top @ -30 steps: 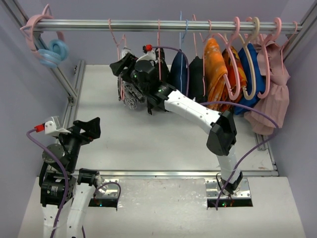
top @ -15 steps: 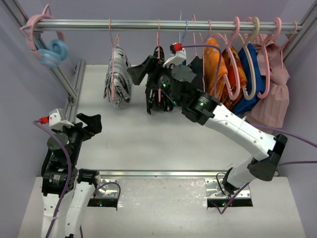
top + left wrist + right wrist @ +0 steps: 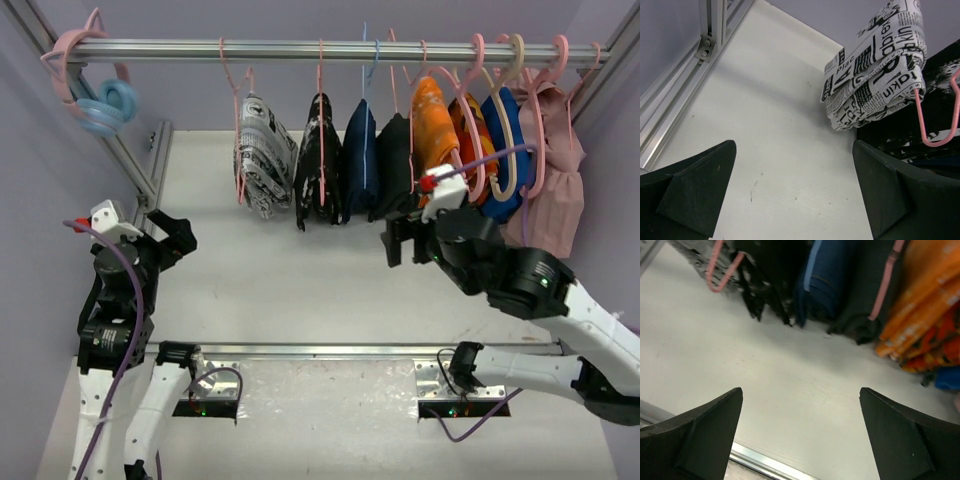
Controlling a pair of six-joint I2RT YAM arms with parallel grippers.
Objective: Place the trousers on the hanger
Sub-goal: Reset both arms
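Overhead, trousers point(image 3: 265, 160) hang above the white table point(image 3: 280, 295); left gripper point(image 3: 793, 147) and right gripper point(image 3: 801, 392) gape.

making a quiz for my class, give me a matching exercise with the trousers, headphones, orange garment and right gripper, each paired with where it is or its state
Things
1 trousers
2 headphones
3 orange garment
4 right gripper

Places or states
a open and empty over the table
b at the far left end of the rail
c hanging just right of the dark clothes
d folded over a thin pink hanger, leftmost garment on the rail

Pairs: 1-d, 2-b, 3-c, 4-a
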